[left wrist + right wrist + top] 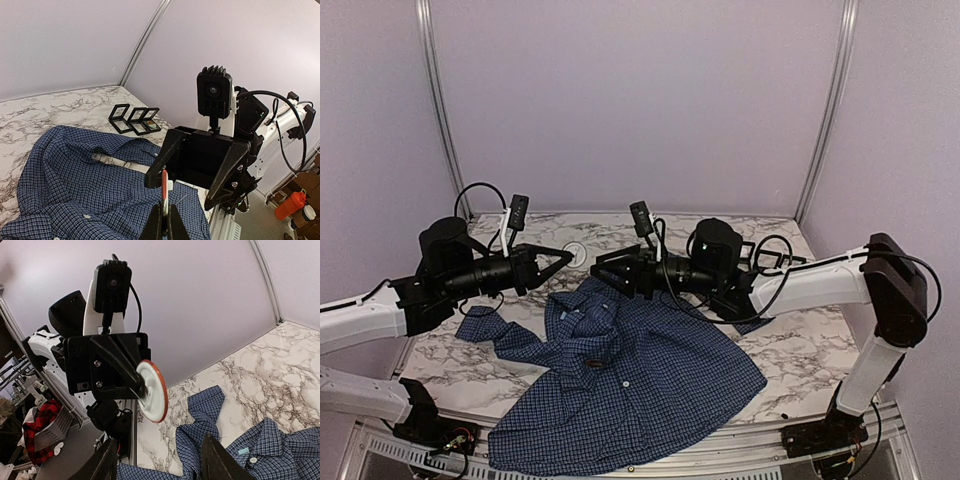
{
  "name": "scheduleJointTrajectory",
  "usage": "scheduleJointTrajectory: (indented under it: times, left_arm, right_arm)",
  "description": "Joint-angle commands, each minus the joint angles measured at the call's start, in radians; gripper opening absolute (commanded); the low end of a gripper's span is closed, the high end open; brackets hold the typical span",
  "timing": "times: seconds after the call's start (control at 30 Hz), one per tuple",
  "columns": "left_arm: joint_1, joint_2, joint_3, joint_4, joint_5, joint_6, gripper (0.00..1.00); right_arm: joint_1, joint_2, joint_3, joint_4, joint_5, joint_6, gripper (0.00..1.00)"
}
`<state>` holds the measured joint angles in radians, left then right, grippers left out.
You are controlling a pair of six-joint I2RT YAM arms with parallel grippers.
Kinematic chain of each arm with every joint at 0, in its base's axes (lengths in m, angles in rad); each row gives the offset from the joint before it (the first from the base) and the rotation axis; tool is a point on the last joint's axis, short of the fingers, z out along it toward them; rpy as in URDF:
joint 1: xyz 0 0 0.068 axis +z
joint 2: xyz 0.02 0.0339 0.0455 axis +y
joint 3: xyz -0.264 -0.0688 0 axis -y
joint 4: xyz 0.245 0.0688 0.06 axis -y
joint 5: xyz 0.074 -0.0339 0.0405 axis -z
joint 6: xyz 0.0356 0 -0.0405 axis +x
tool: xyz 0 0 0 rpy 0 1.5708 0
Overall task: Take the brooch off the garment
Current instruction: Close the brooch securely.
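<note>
Pale lilac walls point(640, 100) stand at the far side and on both flanks, plain and matte, with a slim silver post point(438, 110) at each far corner. The bench point(800, 350) has a white marble-look top with grey veins, edged on the near side by a metal rail point(720, 455). The light is soft and even, with only faint shadows. Low beyond the bench's right side stands an orange bottle point(290, 204). Beyond the left side, a pale basket point(56, 432) holds red-and-black checked cloth point(42, 415).
</note>
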<state>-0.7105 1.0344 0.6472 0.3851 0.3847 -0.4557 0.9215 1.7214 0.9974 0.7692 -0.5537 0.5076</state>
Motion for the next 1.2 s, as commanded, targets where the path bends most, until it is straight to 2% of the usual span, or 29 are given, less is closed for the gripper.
scheduleJointTrajectory:
  times: [0.0,0.47,1.17]
  left_arm:
    - [-0.022,0.020,-0.009,0.105,0.017,-0.024,0.00]
    - [-0.061,0.041,-0.001,0.126,0.016,-0.019,0.00]
    - [-0.079,0.031,-0.001,0.096,0.009,0.002,0.00]
  right_arm:
    - [-0.006,-0.012,0.016,0.132,-0.057,0.067,0.54]
    - [0.011,0.033,0.080,0.123,-0.069,0.077,0.38]
    - [0.027,0.060,0.090,0.116,-0.078,0.080,0.13]
